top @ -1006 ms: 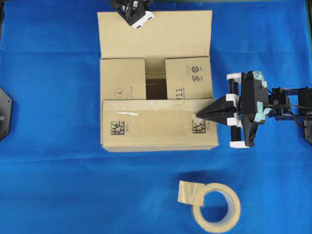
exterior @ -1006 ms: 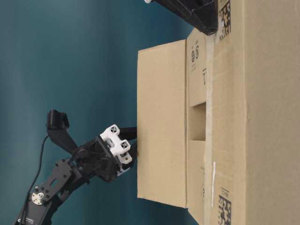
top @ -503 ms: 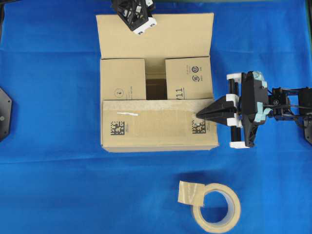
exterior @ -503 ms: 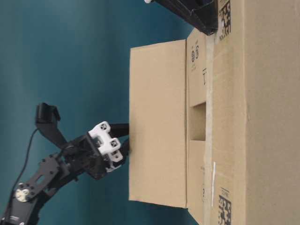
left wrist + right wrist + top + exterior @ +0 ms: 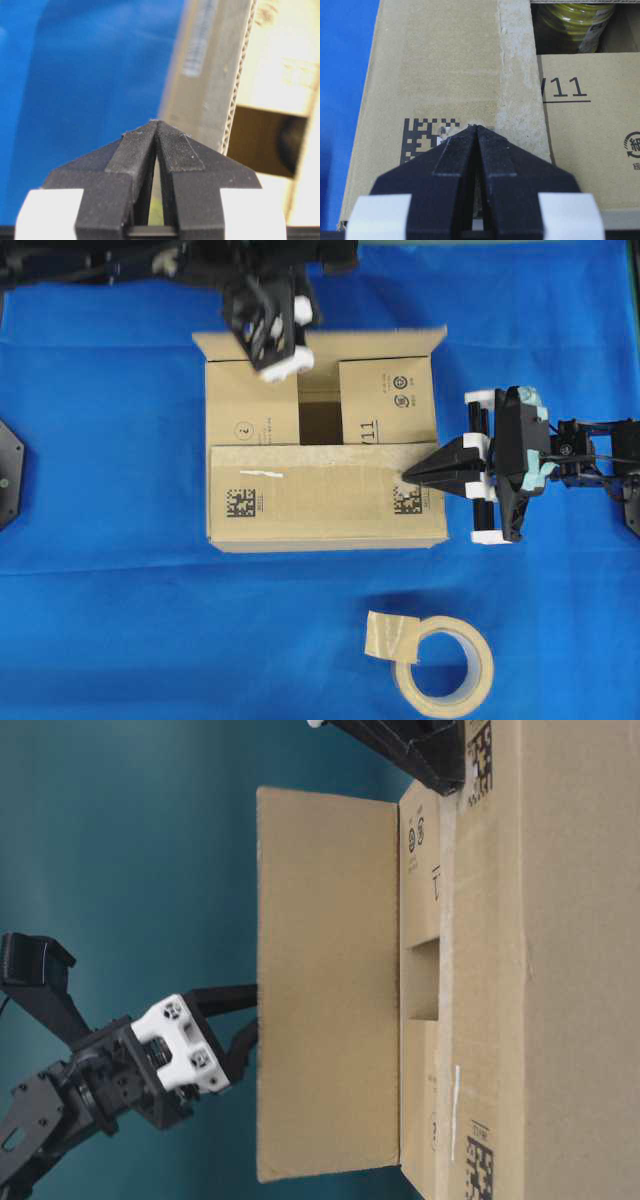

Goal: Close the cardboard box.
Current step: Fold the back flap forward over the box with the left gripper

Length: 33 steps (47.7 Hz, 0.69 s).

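Overhead: straight down, whole blue table, cardboard box central. Table-level: sideways-rotated, close on the box. Left wrist: over closed fingertips, flap edge close. Right wrist: fingertips on box top; all views share the box.

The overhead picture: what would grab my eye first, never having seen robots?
The big cardboard box in the middle of the blue cloth, its far flap raised by the left gripper behind it. The right gripper, shut to a point, presses on the folded near flap, and a tape roll lies nearer the camera.
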Tool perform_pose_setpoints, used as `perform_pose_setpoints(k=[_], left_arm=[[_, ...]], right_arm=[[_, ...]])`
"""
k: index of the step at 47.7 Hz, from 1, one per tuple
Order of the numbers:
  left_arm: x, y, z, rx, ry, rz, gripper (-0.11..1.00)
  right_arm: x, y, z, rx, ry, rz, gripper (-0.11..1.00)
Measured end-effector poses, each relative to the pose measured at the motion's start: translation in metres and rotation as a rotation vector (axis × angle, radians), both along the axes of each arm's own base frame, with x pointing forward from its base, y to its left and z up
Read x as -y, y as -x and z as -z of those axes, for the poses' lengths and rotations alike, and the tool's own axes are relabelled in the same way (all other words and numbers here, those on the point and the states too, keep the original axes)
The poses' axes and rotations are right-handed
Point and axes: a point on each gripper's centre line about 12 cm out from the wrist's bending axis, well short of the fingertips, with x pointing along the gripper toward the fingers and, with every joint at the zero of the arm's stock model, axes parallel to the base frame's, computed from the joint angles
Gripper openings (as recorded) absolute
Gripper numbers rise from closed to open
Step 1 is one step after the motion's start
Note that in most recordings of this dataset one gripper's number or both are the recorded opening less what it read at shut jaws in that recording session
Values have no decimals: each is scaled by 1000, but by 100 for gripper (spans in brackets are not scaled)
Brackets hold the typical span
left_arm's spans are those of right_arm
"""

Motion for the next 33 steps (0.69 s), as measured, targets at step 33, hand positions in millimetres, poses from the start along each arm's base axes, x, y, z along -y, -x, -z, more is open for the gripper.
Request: perform_pose_setpoints(k=[33], left_arm=[[56, 36, 74, 162, 107, -64, 0]], right_arm=[[1, 0, 0, 3, 3, 1, 0]])
